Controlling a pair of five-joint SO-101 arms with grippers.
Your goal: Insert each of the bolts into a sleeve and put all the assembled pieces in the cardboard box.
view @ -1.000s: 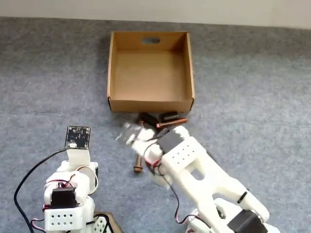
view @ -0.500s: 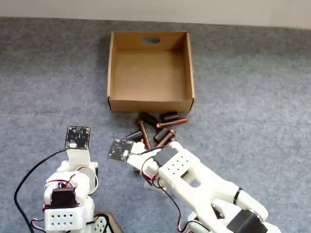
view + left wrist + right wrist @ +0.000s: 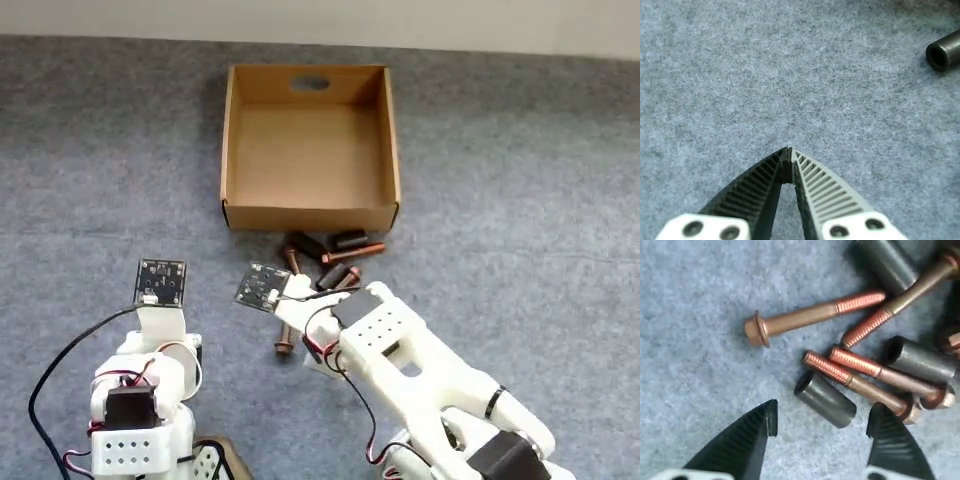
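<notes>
Right wrist view looks down on the right gripper [image 3: 823, 417], its fingers spread wide over a dark sleeve [image 3: 827, 400] lying on its side on the grey carpet [image 3: 695, 340]. The sleeve is neither gripped nor touched. Two copper bolts [image 3: 860, 382] lie with their threaded ends just beside this sleeve, one seeming to touch its rim. A second sleeve [image 3: 920, 360] sits beyond them, and a lone bolt [image 3: 810, 317] lies a little apart. In the high view the whole cluster [image 3: 325, 262] rests just outside the front wall of the cardboard box [image 3: 310, 215], on the side facing the arms. One stray bolt [image 3: 284, 335] lies farther from that wall. The box holds nothing, so no piece looks assembled yet. The left gripper [image 3: 789, 160] has its fingers pressed together on nothing, and hangs over bare carpet well apart from the box. The main risk is probably crowding: closing here could catch a bolt tip along with the sleeve, giving a skewed, weak hold. A smooth round sleeve may also roll or squirt out if the fingers meet it off-centre. Coming down carelessly could push the pile against the box wall, or scatter the parts and make later picks harder.
</notes>
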